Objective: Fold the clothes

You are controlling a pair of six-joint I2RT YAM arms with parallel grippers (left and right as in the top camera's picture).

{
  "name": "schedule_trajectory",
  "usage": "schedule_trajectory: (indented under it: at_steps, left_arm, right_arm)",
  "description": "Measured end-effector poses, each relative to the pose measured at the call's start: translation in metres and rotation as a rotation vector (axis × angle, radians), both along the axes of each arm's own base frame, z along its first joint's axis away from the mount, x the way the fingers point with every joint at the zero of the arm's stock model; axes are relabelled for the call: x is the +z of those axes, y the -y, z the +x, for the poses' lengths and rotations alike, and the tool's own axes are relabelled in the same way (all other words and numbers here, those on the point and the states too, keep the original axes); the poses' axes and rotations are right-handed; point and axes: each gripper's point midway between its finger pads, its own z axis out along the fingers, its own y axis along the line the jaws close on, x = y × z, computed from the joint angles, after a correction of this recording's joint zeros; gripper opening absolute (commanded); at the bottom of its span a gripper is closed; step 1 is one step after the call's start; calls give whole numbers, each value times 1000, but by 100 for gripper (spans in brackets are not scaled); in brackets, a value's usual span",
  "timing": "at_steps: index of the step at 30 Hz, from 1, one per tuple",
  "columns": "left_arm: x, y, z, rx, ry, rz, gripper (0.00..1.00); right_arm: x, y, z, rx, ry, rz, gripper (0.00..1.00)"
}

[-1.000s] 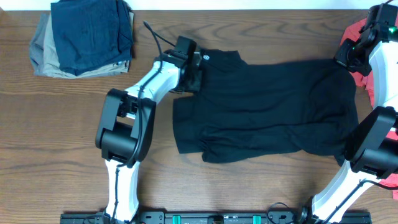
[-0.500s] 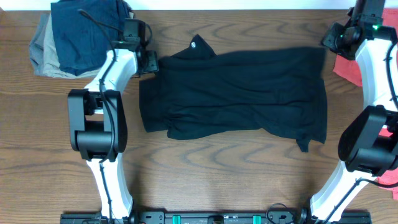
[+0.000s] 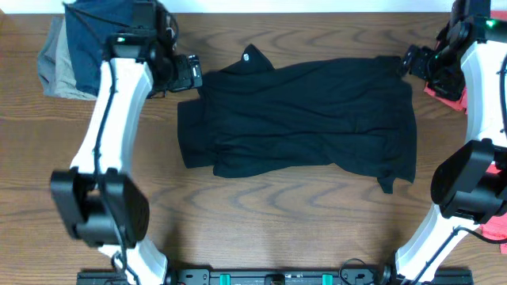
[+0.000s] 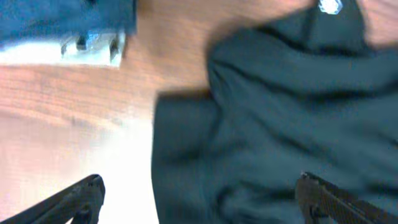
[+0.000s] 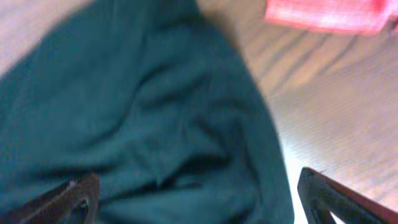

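Observation:
The clothes, a black shirt [image 3: 301, 111], lie spread flat across the middle of the table, with a small white logo mark [image 3: 251, 56] at the far left corner. My left gripper [image 3: 190, 74] hovers at the shirt's far left corner. In the left wrist view it [image 4: 200, 186] stands open over the shirt [image 4: 280, 124] and the bare wood, gripping nothing. My right gripper [image 3: 409, 61] is at the shirt's far right corner. Seen from the right wrist, it [image 5: 198, 183] is open wide above the rumpled fabric [image 5: 124, 112], holding nothing.
A folded navy garment [image 3: 111, 39] lies on a khaki one [image 3: 55, 75] at the far left corner of the table, close to my left arm. A coral-red shirt [image 3: 445, 87] lies at the right edge, beside my right gripper.
Both grippers were shut a second ago and now stand open, with the shirt let go. The shirt was dragged left and spread out. My left arm has swung outward to the left.

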Motion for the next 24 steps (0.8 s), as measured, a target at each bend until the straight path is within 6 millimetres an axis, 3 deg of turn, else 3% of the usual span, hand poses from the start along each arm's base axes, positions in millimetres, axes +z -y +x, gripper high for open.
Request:
schedule_trajectory:
  at_steps: [5, 9, 12, 18, 21, 24]
  left_arm:
    - [7, 6, -45, -13, -138, -42, 98]
    - [6, 7, -68, -14, -223, -50, 98]
    - [18, 7, -85, -15, -240, -56, 98]
    - [61, 5, -126, -19, -173, -63, 98]
    - [63, 7, -146, -29, -178, -62, 98]
    - [47, 21, -153, -74, -199, -73, 98]
  right_arm:
    - [-3, -14, -26, 19, -102, 67, 97]
    - [0, -18, -47, 23, -177, 85, 98]
    - [14, -21, -67, 22, -215, 84, 99]
    - [66, -23, -96, 28, -129, 27, 99]
    - [80, -31, -110, 46, -88, 11, 99]
    - [77, -44, -118, 73, -43, 0, 99]
